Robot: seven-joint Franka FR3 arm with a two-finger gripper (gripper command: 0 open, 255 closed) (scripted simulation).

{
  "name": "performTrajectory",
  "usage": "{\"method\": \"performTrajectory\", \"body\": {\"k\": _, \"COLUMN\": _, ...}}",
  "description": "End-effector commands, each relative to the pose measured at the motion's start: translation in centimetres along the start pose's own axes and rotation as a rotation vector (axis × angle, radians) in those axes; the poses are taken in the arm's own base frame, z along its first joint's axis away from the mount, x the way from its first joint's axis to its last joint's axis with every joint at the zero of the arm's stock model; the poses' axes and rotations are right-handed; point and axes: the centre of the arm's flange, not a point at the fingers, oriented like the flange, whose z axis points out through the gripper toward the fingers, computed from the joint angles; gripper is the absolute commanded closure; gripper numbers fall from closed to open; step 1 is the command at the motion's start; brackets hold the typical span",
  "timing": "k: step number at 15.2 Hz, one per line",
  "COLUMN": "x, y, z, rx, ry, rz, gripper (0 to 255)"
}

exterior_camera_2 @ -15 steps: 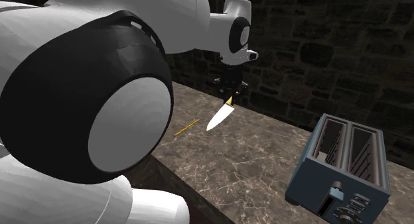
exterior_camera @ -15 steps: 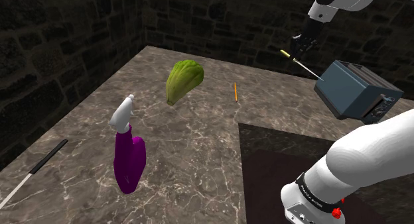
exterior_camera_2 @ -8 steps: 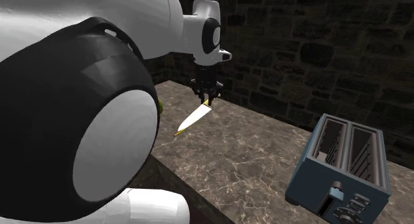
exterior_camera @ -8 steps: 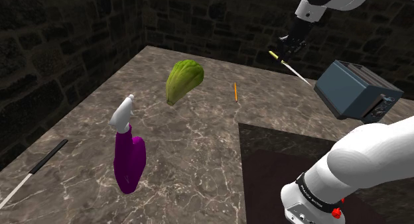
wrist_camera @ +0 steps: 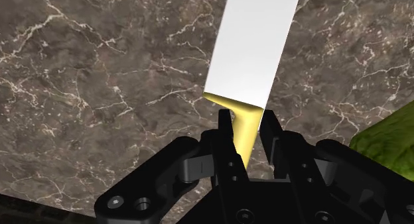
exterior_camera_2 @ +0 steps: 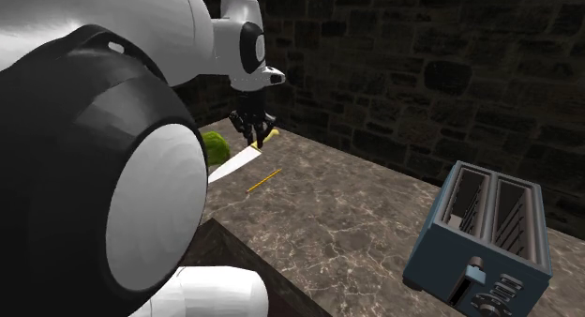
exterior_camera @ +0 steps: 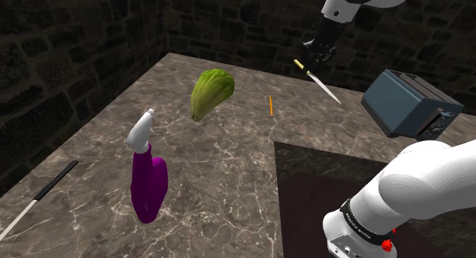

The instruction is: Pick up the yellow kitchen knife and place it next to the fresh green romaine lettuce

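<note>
The big brown marble table point(exterior_camera: 229, 165) has a boxy blue-grey toaster point(exterior_camera: 408, 104) and a leafy green lettuce point(exterior_camera: 210, 93) on it. The black gripper point(wrist_camera: 247, 121) pinches the yellow handle of the white-bladed knife point(wrist_camera: 255, 50). In the shoulder view the knife is up in the air, at the lettuce's 3 o'clock.
</note>
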Motion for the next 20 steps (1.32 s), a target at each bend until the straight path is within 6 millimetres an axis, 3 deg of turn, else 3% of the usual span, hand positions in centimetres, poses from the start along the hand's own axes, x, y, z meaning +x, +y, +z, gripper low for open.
{"method": "performTrajectory", "body": {"k": 1, "x": -0.8, "y": -2.7, "z": 0.2, "rx": 0.0, "ry": 0.0, "rz": 0.001, "gripper": 255}}
{"method": "performTrajectory", "body": {"k": 3, "x": -1.8, "y": -5.5, "z": 0.2, "rx": 0.0, "ry": 0.0, "rz": 0.001, "gripper": 255}}
{"method": "performTrajectory", "body": {"k": 20, "x": -2.3, "y": -5.3, "z": 9.2, "rx": 0.0, "ry": 0.0, "rz": 0.001, "gripper": 255}}
